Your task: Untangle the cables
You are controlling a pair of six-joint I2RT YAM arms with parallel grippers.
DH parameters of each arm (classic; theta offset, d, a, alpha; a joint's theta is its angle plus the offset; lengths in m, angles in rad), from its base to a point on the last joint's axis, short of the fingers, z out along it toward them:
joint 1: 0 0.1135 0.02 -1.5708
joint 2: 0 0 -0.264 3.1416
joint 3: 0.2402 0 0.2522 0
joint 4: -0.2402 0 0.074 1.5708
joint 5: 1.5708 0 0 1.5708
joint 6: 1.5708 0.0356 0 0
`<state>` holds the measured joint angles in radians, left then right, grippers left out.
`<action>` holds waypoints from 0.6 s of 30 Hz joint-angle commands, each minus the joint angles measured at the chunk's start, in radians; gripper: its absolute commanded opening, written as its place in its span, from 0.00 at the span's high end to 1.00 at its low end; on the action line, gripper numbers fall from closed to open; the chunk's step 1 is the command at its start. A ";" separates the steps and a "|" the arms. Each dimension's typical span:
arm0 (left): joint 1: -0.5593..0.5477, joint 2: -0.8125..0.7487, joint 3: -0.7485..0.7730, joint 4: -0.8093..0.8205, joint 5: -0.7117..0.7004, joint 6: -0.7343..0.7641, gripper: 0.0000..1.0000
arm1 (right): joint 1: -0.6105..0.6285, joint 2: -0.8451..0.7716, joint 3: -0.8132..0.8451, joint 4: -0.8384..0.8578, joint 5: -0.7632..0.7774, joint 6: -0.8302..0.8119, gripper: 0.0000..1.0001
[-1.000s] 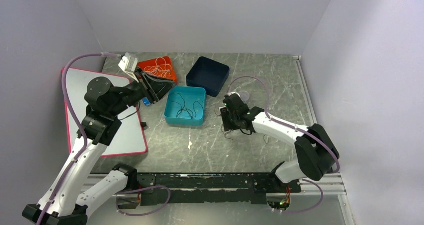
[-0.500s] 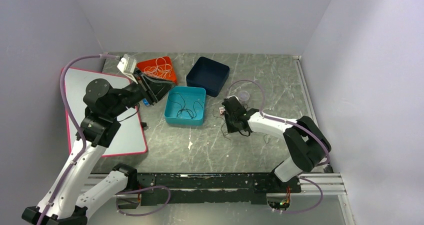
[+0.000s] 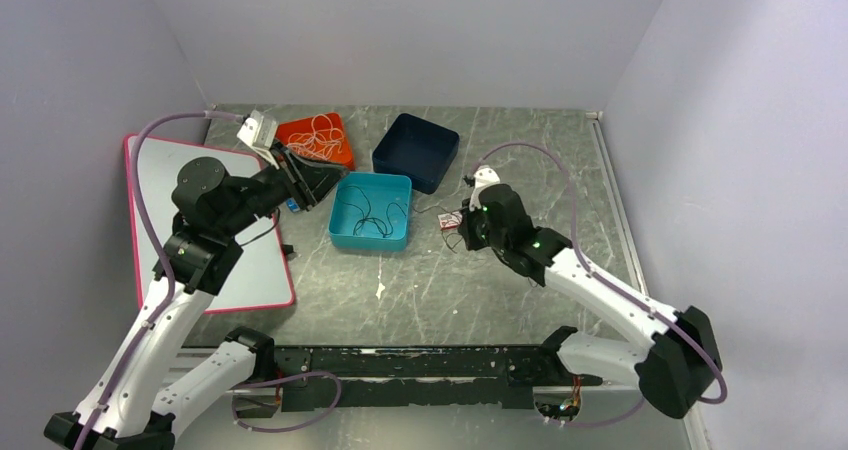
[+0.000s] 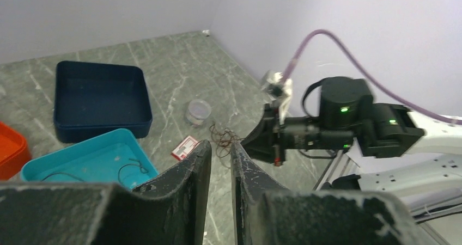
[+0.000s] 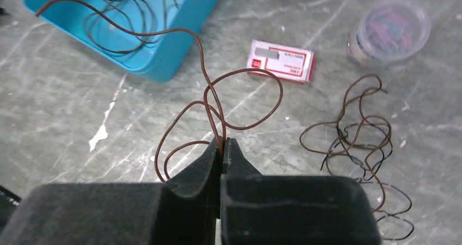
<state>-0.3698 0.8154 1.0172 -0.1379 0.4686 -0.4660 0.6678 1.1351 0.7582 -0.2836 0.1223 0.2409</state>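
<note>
- Right wrist view, risk first: the right claw [image 5: 222,144] pinches a thin wire at its very tips. I judge a quick pull could let the strand slide out.
- Second risk: the held wire's loops cross one another just above the tips. Drawing it taut could tighten those crossings into a knot.
- Third risk: its long free end arches out over the teal tray [image 5: 185,43] and could snag the rim or the black cables [image 5: 117,24] lying inside.
- Right claw: jaws pressed together, clamped on the brown cable [image 5: 217,122], which curls in several open loops.
- Just right of it: a tangle [image 5: 348,141] of brown and black cables lies on the table [image 3: 440,290], apart from the held strand as far as can be seen.
- Beyond: a small red-and-white box [image 5: 280,60] and a clear round tub [image 5: 389,30], both on the table.
- Left claw [image 4: 220,152]: jaws a narrow slit apart, nothing visible between them, pointing across towards the right arm.
- Far edge: navy tray [image 3: 415,150], seemingly bare; orange tray [image 3: 318,138] with whitish cables [image 3: 322,130] coiled inside.
</note>
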 commanded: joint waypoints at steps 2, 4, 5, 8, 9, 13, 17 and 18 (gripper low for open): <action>0.007 -0.011 0.003 -0.098 -0.086 0.069 0.75 | -0.004 -0.059 0.029 0.021 -0.105 -0.105 1.00; 0.006 -0.019 0.003 -0.121 -0.106 0.082 0.74 | -0.005 -0.024 0.068 0.019 -0.136 -0.120 1.00; 0.007 -0.024 0.003 -0.131 -0.115 0.088 0.74 | -0.004 0.002 0.093 0.016 -0.152 -0.127 1.00; 0.006 -0.037 0.008 -0.165 -0.137 0.132 0.73 | 0.011 0.102 0.175 0.007 -0.170 -0.163 1.00; 0.007 -0.040 0.011 -0.178 -0.147 0.140 0.73 | 0.022 0.140 0.206 0.000 -0.156 -0.177 1.00; 0.006 -0.062 0.022 -0.224 -0.180 0.165 0.73 | 0.070 0.310 0.364 -0.048 -0.112 -0.254 1.00; 0.006 -0.079 0.038 -0.265 -0.212 0.191 0.73 | 0.086 0.468 0.477 -0.077 -0.109 -0.308 1.00; 0.007 -0.084 0.044 -0.277 -0.227 0.196 0.72 | 0.089 0.515 0.501 -0.076 -0.113 -0.317 1.00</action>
<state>-0.3698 0.7528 1.0183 -0.3511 0.3077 -0.3149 0.7460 1.5333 1.1809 -0.3161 0.0006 0.0051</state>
